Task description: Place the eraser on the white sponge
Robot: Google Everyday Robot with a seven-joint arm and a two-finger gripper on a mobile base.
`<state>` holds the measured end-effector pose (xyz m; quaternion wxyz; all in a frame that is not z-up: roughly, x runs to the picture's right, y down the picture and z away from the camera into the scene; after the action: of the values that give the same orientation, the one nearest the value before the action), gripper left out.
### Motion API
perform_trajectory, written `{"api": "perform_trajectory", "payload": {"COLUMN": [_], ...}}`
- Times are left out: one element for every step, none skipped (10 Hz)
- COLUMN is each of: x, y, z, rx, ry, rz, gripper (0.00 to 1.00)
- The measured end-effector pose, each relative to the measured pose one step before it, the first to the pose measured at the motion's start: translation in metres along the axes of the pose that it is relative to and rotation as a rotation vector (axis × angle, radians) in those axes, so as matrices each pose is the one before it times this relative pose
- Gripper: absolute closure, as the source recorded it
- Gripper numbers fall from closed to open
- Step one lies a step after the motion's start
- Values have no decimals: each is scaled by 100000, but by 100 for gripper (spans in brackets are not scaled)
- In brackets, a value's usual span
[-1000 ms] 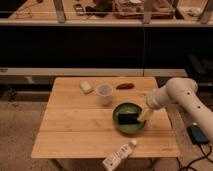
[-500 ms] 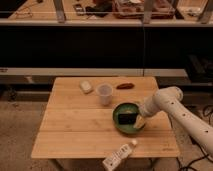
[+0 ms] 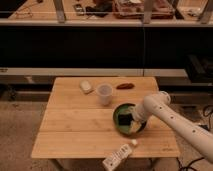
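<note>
The eraser is a small black block lying inside the green bowl on the right half of the wooden table. My gripper reaches down into the bowl from the right, on the end of the white arm, right beside the eraser and partly covering the bowl's right side. It is open, and the eraser lies in the bowl. The white sponge rests near the table's back edge, left of centre, well apart from the gripper.
A translucent cup stands between the sponge and the bowl. A reddish-brown oblong thing lies at the back. A white labelled bottle lies on its side at the table's front edge. Dark shelving runs behind.
The arm has swung lower and to the left, bringing the gripper from above the bowl's right rim down into the bowl beside the eraser. Nothing on the table has moved.
</note>
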<state>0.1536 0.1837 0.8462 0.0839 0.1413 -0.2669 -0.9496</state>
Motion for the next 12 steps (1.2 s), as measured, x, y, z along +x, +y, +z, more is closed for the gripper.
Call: {"api": "perform_trajectory", "payload": {"x": [-72, 7, -192, 172, 432, 671, 515, -2, -75, -134, -71, 220], "y": [93, 110, -130, -2, -152, -198, -179, 89, 329, 640, 1245, 1685], "z": [305, 290, 212, -81, -190, -597, -550, -619, -873, -1418, -2432, -3066], "rx": [504, 765, 1764, 1515, 2152, 3008, 2640, 1927, 1118, 233, -1772, -3295], "ry": [-249, -26, 353, 2181, 3115, 4417, 3675, 2601, 2528, 2533, 2747, 1293], "rz": [279, 345, 1422, 2362, 2680, 3120, 2338, 2703, 3011, 3431, 3615, 2024], "gripper": [21, 27, 38, 48, 56, 67, 76, 87, 95, 100, 100, 100]}}
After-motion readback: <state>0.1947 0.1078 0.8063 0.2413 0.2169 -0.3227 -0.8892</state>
